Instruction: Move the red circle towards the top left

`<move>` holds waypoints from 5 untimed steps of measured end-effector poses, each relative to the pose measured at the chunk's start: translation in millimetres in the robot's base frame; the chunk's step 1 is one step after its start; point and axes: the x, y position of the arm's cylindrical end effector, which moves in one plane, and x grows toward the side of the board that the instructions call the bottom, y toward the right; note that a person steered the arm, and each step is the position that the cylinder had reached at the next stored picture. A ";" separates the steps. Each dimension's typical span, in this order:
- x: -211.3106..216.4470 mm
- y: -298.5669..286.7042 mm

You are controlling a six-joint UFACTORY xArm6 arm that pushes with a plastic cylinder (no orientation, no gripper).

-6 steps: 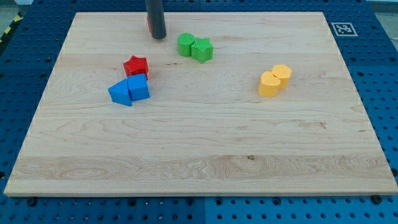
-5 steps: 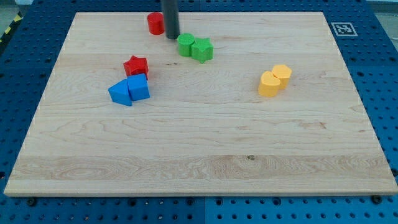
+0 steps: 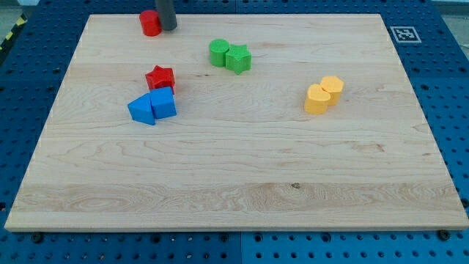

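camera view: the red circular block [image 3: 150, 22] is seen near the top left of the pale wooden tabletop [image 3: 234, 191], with my tip [image 3: 168, 28] touching its right side. no fingers are carried by the rod. below the red circle lies a red star block [image 3: 160, 78], well apart.

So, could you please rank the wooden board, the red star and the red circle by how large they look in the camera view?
1. Wooden board, by far the largest.
2. Red star.
3. Red circle, slightly smaller-looking, though it lies farther up the view, so that gap is unsure.

My tip touches the circle's right side.
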 end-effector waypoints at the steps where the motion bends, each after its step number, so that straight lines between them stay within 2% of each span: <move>1: 10.4 7.1; 4: -14.6 -13.3; 5: 2.0 11.0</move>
